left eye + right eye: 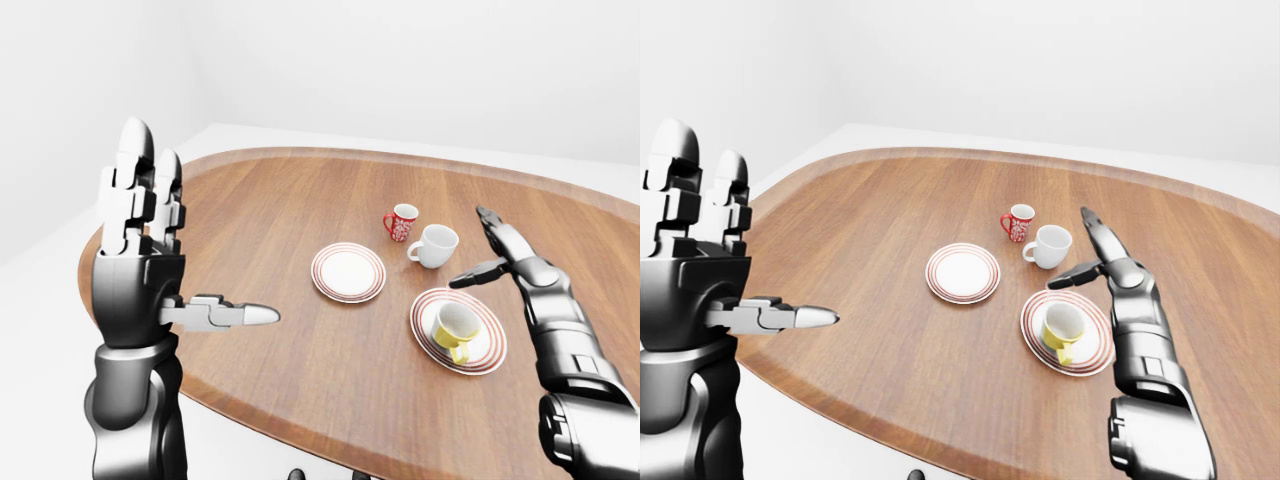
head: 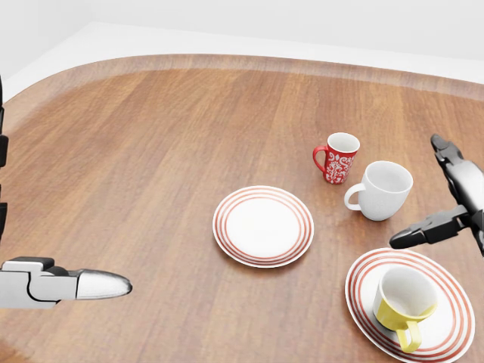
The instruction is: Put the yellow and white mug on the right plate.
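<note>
Yellow and white mug [image 2: 403, 302]: upright on the right plate [image 2: 363, 302], handle toward the bottom of the head view, nothing gripping it.
Right plate: white with red rings, lower right of the head view, on the wooden table [image 2: 151, 166].
Left plate [image 2: 262, 225]: same pattern, bare, near the middle of the head view, apart from the right plate.
Red patterned mug [image 2: 337, 157]: upright, above and between the 2 plates.
White mug [image 2: 381, 190]: upright, just beside the red mug on its right, close above the right plate.
Right hand [image 1: 493, 252]: released, fingers spread, raised above the right plate and clear of the mug.
Left hand [image 1: 150, 262]: released, fingers upright, thumb jutting sideways, at the left of the left-eye view, well apart from the crockery.
</note>
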Robot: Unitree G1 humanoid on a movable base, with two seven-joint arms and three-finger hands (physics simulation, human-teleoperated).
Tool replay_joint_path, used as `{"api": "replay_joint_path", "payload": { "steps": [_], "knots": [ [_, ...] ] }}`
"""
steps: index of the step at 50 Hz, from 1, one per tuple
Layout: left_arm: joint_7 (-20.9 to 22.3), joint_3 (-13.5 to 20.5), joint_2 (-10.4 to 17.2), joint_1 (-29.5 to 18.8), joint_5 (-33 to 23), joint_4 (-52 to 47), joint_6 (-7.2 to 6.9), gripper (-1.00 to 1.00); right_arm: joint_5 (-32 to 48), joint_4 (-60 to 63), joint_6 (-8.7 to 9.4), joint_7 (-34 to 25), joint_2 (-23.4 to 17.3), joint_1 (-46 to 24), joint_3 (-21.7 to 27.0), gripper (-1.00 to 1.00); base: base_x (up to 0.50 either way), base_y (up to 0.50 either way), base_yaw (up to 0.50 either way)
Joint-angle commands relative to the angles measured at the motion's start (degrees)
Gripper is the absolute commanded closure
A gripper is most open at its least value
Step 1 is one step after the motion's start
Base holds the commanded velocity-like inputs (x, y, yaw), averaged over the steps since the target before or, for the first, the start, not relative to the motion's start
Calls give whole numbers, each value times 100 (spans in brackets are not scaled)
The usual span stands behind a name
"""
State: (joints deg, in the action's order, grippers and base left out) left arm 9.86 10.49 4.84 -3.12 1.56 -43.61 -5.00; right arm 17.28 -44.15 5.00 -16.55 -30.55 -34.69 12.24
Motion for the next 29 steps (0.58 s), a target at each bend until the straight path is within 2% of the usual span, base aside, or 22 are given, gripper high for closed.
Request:
{"api": "replay_joint_path", "payload": {
  "steps": [1,13,22,25,26,27,29],
  "knots": [
    [-2,22,9,-20,26,-76,0,-100,-153,3577,0,-1023,125,597,444,-100,0,0,0],
    [1,64,38,-128,137,-599,0,-100,-292,5486,0,-1265,282,655,599,-100,0,0,0],
    [-64,279,113,-514,471,-1577,0,-100,-661,7267,0,-1264,348,436,730,-100,0,0,0],
    [-361,433,310,-694,959,-1637,0,-100,-890,7862,0,-1175,352,259,770,-100,0,0,0],
    [-617,516,483,-772,1351,-1637,0,-100,-965,8131,0,-1169,342,226,761,-100,0,0,0],
    [-991,597,720,-817,1869,-1638,0,-100,-1035,8313,0,-1138,356,198,760,-100,0,0,0],
    [-2183,820,1500,-875,3486,-1638,0,-100,-1219,8726,0,-1067,413,89,802,-100,0,0,0]
  ]
}}
